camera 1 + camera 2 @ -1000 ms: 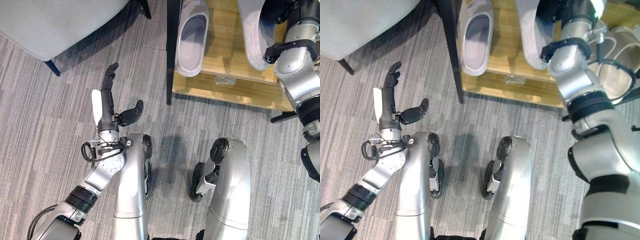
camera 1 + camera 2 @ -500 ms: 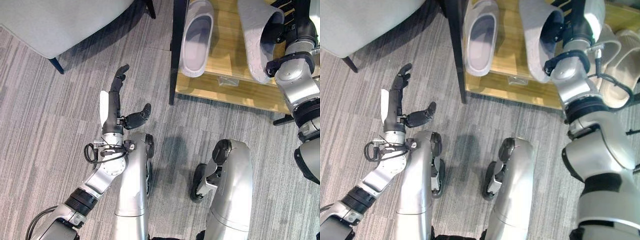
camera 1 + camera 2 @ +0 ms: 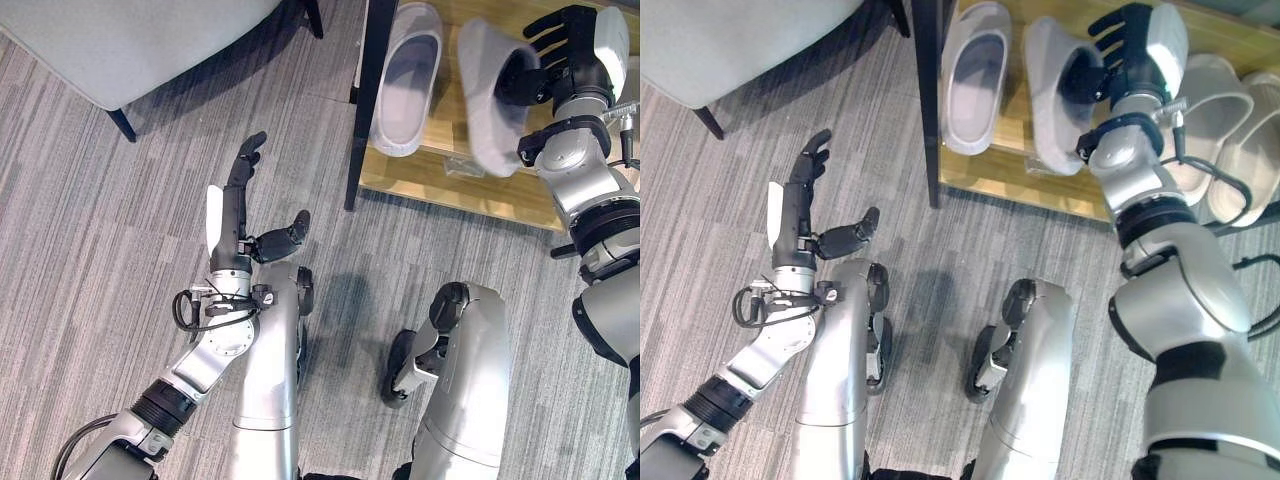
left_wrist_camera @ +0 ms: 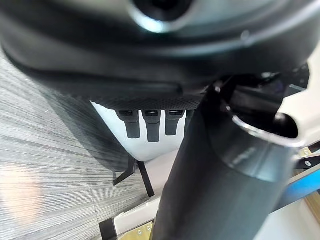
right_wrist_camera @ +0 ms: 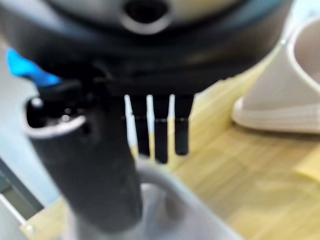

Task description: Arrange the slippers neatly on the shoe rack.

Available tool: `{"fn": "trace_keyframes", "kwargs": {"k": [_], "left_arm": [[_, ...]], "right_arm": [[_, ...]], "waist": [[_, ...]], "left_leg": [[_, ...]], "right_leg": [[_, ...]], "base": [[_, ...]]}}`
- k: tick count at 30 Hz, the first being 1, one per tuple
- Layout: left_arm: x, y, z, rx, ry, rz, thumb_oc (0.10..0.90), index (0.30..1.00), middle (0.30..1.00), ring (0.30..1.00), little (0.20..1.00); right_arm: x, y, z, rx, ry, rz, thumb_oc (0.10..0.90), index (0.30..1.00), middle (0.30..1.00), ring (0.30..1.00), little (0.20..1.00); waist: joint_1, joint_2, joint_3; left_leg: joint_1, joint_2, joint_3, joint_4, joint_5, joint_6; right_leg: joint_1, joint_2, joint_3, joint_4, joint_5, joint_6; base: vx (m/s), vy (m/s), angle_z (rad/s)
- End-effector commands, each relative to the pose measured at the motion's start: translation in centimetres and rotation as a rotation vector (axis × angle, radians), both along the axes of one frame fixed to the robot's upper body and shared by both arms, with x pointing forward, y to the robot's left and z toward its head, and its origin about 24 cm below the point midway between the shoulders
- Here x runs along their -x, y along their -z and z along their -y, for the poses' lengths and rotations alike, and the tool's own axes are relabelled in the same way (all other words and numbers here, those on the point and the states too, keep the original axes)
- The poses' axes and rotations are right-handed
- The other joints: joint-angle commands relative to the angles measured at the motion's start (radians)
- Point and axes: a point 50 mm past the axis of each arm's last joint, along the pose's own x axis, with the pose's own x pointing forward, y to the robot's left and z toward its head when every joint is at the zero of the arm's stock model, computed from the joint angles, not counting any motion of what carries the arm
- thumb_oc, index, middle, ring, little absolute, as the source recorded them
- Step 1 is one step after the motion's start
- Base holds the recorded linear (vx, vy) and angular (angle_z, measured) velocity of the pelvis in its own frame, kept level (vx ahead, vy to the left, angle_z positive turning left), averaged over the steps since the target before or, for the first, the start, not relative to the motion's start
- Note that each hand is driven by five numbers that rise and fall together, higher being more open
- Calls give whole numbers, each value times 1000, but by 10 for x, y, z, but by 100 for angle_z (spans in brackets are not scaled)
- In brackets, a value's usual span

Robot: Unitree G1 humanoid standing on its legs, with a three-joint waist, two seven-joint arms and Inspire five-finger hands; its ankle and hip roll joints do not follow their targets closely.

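Currently: right hand point(image 3: 1130, 55) grips pale grey foam slipper point(image 3: 1055, 90), tilted over wooden shoe rack point(image 3: 1040, 185) | matching slipper point(image 3: 975, 85) lies just beside | risk: tilted release tips it | left hand point(image 3: 235, 215) open, well apart.

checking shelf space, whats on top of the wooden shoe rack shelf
On the shoe rack: one grey slipper lying flat, a second grey slipper held tilted by the right hand, and a beige pair further right. The arm covers part of the shelf.
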Motion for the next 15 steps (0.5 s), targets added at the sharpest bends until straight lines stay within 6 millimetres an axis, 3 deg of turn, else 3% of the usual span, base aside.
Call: {"fn": "trace_keyframes", "kwargs": {"k": [1, 9, 15], "left_arm": [[12, -10, 14, 38, 89, 93, 800, 900, 900, 900, 900], [14, -1, 12, 8, 90, 53, 800, 900, 900, 900, 900], [14, 2, 7, -6, 71, 38, 800, 900, 900, 900, 900]], "right_arm": [[25, -84, 3, -14, 7, 285, 800, 900, 900, 900, 900], [29, -75, 21, -42, 1, 268, 800, 900, 900, 900, 900], [34, -68, 20, -72, -98, 310, 800, 900, 900, 900, 900]], "waist": [[43, -22, -37], [35, -19, -37], [28, -22, -37]], "left_leg": [[-11, -5, -79, 27, -103, -12], [-11, -5, -77, 25, -102, -11], [-11, -7, -76, 25, -98, -11]], "right_leg": [[7, -12, 53, 54, -56, -10], [7, -16, 57, 52, -56, -14], [7, -16, 55, 53, -57, -16]], "base": [[0, 0, 0], [0, 0, 0], [0, 0, 0]]}}
